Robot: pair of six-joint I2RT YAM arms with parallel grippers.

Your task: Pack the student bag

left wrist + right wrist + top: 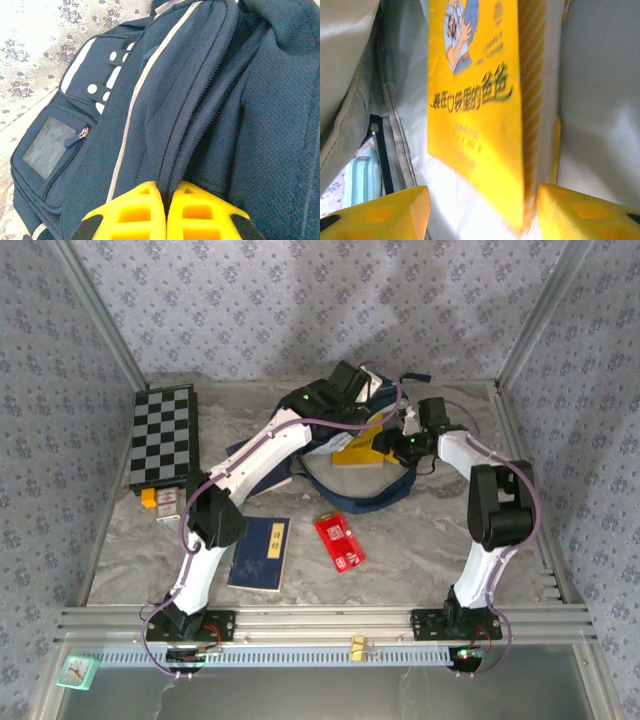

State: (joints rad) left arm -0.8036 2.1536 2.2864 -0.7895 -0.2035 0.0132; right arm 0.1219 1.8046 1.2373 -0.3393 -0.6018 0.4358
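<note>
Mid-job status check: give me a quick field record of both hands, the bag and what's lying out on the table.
left hand: shut, apparently pinching a fold of the navy blue fabric backpack
right hand: open, fingers either side of the yellow paperback book
book: standing in the backpack's open compartment
out on the marble-patterned table: black-and-white chessboard, blue booklet, red flat packet

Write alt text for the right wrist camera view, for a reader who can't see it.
A yellow book with a cartoon cover and Chinese title sits inside the pale lining of the student bag, between the open yellow fingers of the right pincer. A pale teal object shows at lower left.
</note>
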